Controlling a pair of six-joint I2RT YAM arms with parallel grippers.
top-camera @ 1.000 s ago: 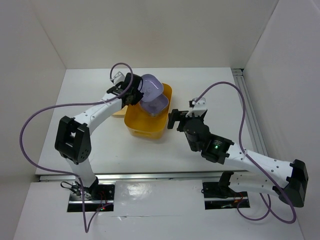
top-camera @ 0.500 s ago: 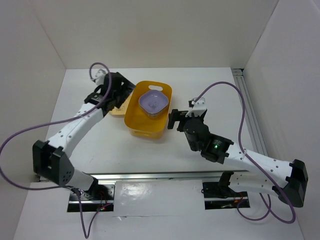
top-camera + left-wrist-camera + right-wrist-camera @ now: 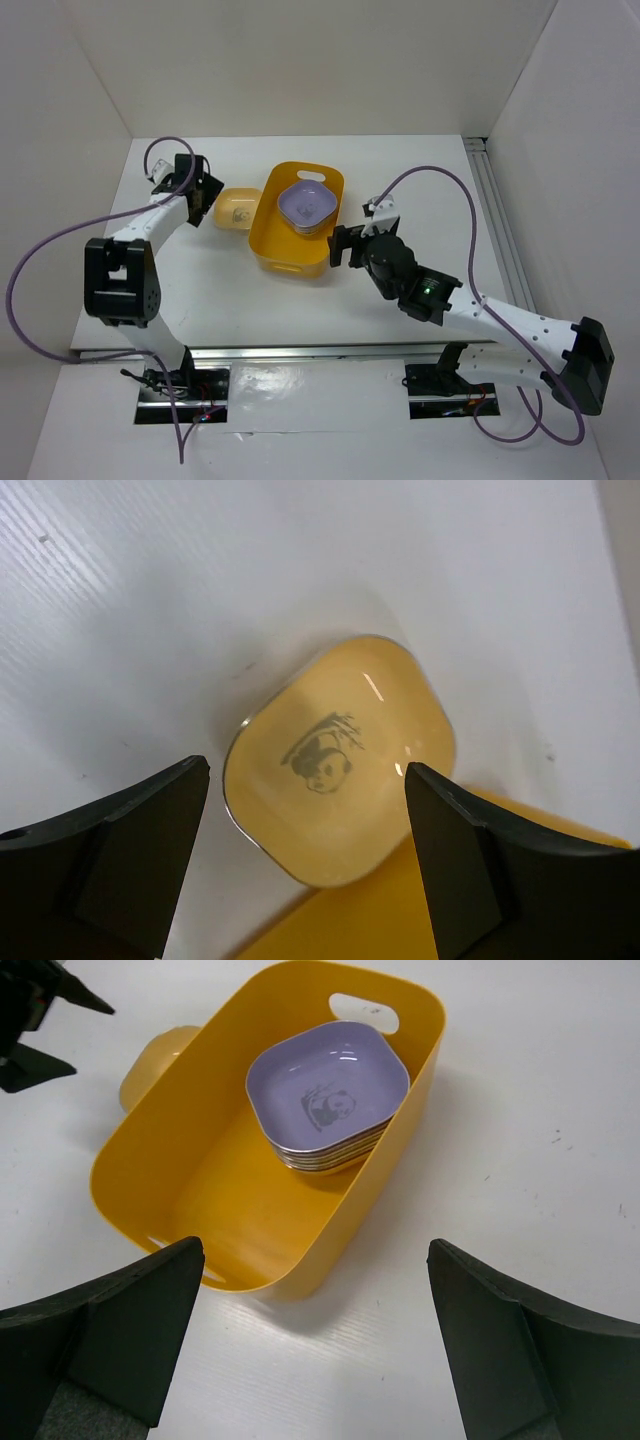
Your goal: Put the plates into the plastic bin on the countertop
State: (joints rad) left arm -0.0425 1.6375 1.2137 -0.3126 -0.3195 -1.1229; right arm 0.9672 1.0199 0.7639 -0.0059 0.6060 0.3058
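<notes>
The yellow-orange plastic bin [image 3: 290, 262] stands mid-countertop and holds a stack of plates with a lavender panda plate [image 3: 305, 204] on top. A yellow-orange plate [image 3: 236, 209] with a panda print lies on the white countertop [image 3: 420, 180] against the bin's left side. My left gripper [image 3: 203, 192] hovers open just left of it. In the left wrist view this plate [image 3: 340, 755] shows between the wide-apart fingers of that gripper [image 3: 307, 770], with nothing held. My right gripper [image 3: 338, 245] is open and empty beside the bin's right wall [image 3: 400, 1130], looking at the lavender plate [image 3: 328, 1085].
White walls enclose the countertop at the back and sides. A metal rail [image 3: 500, 220] runs along the right edge. Purple cables loop off both arms. In the right wrist view the yellow-orange plate [image 3: 160, 1055] peeks from behind the bin's far wall.
My left gripper opened and let the lavender plate drop onto the stack in the bin, then swung left to the yellow-orange plate. The right gripper edged slightly toward the bin.
</notes>
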